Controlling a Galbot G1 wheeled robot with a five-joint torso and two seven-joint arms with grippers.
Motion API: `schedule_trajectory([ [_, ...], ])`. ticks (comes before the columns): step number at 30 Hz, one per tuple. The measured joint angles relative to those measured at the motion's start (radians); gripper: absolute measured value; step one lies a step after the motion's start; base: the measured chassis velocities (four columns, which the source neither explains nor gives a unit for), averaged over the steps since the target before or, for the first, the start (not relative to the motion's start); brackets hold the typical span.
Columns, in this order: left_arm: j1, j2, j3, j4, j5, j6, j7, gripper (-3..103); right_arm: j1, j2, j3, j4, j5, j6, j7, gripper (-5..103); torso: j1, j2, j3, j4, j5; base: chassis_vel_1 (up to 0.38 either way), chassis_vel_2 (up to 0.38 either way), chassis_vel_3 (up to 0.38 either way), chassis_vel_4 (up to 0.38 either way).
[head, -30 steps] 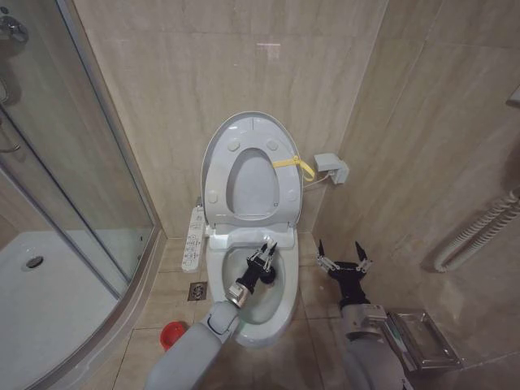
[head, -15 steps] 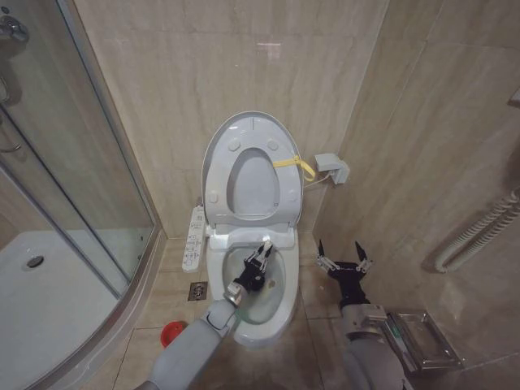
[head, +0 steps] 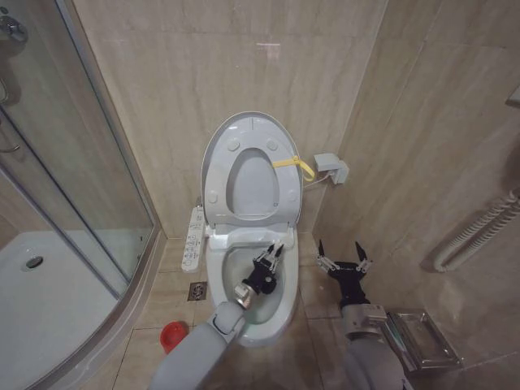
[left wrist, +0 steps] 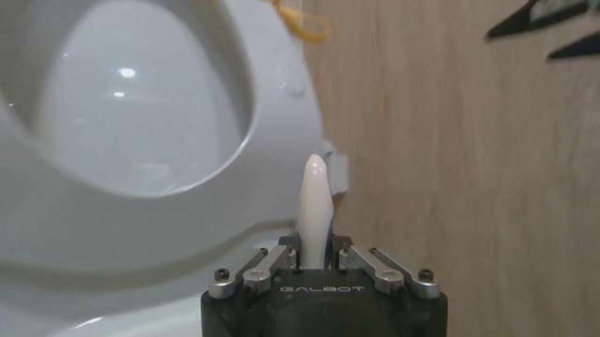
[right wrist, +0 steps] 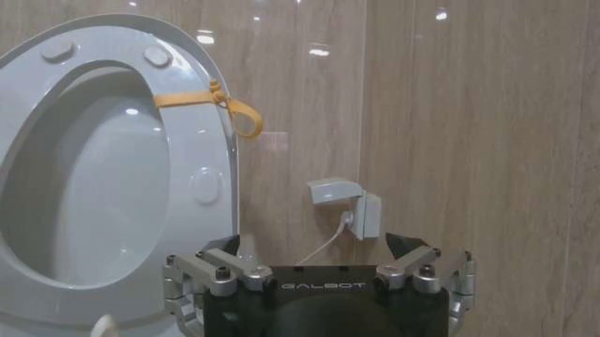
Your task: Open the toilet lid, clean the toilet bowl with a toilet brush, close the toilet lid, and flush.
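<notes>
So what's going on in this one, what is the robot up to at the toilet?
The toilet lid is raised against the wall. The left hand is over the toilet bowl, shut on the white handle of the toilet brush; the brush head can't be made out. The right hand is open beside the toilet, over the floor tiles. The red holder stands on the floor at the toilet's other side.

even bright light, glare spots on glossy wall tiles (right wrist: 317,50).

Glass shower door (head: 73,154), white button panel (head: 193,238), floor drain (head: 197,291)
</notes>
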Motion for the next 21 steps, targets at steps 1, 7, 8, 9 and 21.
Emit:
schedule_trajectory([
  [1,-0.005,0.000,-0.008,0.021,0.005,-0.007,0.001,20,0.000,0.000,0.000,0.000,0.000,0.000,0.000,100,0.000,0.000,0.000,0.0000,0.0000,0.000,0.000,0.000,0.000],
  [7,-0.021,-0.003,-0.027,0.052,0.015,-0.014,0.000,20,0.000,0.000,0.000,0.000,0.000,0.000,0.000,100,0.000,0.000,0.000,-0.0002,0.0000,0.000,0.000,0.000,0.000],
  [8,-0.021,-0.005,-0.028,0.037,0.016,-0.014,-0.001,20,0.000,0.000,0.000,0.000,0.000,0.000,0.000,100,0.000,0.000,0.000,-0.0001,0.0001,0.000,0.000,0.000,0.000],
  [9,-0.020,-0.006,-0.027,0.024,0.017,-0.014,-0.002,20,0.000,0.000,0.000,0.000,0.000,0.000,0.000,100,0.000,0.000,0.000,-0.0002,0.0001,0.000,0.000,0.000,0.000],
  [21,-0.040,-0.043,0.003,0.055,0.018,-0.054,0.016,20,0.000,0.000,0.000,0.000,0.000,0.000,0.000,100,0.000,0.000,0.000,-0.0004,0.0001,0.000,0.000,0.000,0.000],
])
